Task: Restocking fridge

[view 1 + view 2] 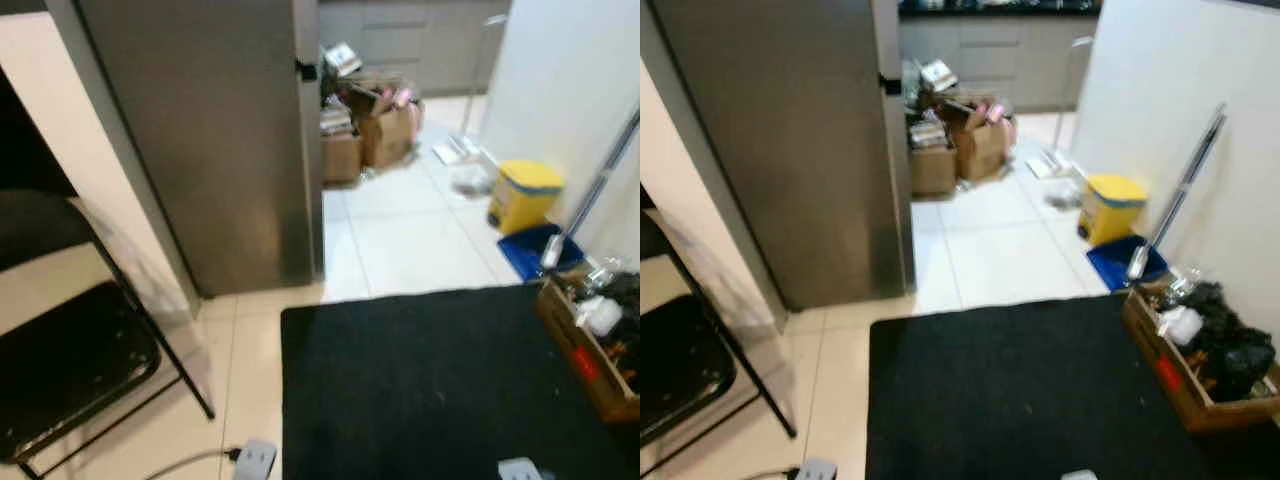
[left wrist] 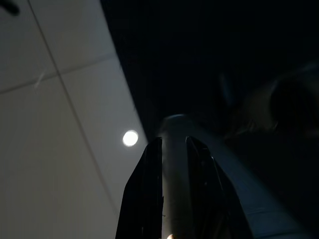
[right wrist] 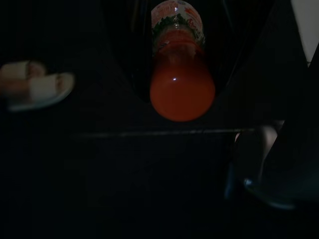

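Black mat [image 1: 430, 390] closest. Chair [image 1: 70, 360] left, shut fridge [image 1: 200, 130] behind, box [image 1: 590, 350] right. Left gripper [image 2: 172, 164] fingers nearly together, empty. Right gripper clamps orange bottle [image 3: 182, 74]. Bottle not yet in fridge; door needs opening.

No legible text, even on the orange bottle's label [image 3: 177, 20]

Brushed grey metal fridge [image 1: 200, 140]; glossy pale floor tiles [image 1: 410, 240]; matt black mat [image 1: 420, 390], probably cloth; brown cardboard boxes [image 1: 365, 140].
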Tool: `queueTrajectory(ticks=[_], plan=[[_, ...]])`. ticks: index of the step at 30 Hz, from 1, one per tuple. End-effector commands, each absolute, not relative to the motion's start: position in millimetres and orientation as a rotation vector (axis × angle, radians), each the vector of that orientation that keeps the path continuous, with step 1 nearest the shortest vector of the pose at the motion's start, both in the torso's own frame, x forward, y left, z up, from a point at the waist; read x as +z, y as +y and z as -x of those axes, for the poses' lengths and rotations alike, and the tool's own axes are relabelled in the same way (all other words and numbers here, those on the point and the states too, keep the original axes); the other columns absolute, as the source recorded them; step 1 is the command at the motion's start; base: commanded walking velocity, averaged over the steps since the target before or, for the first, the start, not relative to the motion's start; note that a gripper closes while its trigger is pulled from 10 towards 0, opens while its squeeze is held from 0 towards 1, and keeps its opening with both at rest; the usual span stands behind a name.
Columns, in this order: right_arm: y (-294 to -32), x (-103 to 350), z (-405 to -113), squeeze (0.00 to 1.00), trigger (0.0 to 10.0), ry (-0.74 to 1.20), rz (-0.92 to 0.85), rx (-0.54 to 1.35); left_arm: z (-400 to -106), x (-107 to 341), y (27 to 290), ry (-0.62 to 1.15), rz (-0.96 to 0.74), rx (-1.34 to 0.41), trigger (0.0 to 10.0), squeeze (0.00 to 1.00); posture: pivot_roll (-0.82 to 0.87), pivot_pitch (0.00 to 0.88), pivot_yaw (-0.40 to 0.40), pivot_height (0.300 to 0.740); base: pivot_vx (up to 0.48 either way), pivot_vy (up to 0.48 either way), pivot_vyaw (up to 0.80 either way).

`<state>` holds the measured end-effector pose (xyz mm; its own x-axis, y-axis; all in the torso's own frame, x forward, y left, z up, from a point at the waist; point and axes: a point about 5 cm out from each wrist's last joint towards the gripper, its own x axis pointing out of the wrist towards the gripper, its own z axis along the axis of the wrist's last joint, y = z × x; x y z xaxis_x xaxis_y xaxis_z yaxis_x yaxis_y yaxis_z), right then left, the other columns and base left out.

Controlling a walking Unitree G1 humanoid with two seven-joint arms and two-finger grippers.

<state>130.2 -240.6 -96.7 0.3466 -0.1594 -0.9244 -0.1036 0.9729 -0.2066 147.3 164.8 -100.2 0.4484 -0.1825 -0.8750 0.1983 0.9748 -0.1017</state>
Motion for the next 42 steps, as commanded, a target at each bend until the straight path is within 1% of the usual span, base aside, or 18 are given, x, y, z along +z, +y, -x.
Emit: queueTrajectory(ticks=[1,11,20,26,42], plan=[[-238.1,-96.8,-131.6,0.0,10.0,1.21,0.243,-0.033,-141.5,-102.4,164.4,1.098,-0.027,-0.244,10.0,0.0,-0.02,0.0,-0.019,0.74,0.296,0.0,0.0],[-238.3,-97.2,-130.4,0.0,10.0,1.213,0.243,-0.032,-138.8,-103.0,167.7,1.101,-0.03,-0.242,10.0,0.0,-0.02,0.0,-0.016,0.74,0.296,0.0,0.0],[-237.4,-97.6,-129.8,0.0,10.0,1.215,0.241,-0.029,-140.9,-103.6,153.2,1.105,-0.031,-0.25,10.0,0.0,-0.02,0.0,-0.019,0.74,0.298,0.0,0.0],[-237.3,-97.8,-129.2,0.0,10.0,1.217,0.243,-0.027,-139.6,-103.8,157.5,1.107,-0.032,-0.246,10.0,0.0,-0.02,0.0,-0.02,0.74,0.301,0.0,0.0],[-236.7,-98.3,-128.2,0.0,10.0,1.22,0.244,-0.023,-138.9,-103.9,158.8,1.109,-0.031,-0.244,10.0,0.0,-0.02,0.0,-0.02,0.74,0.301,0.0,0.0]])
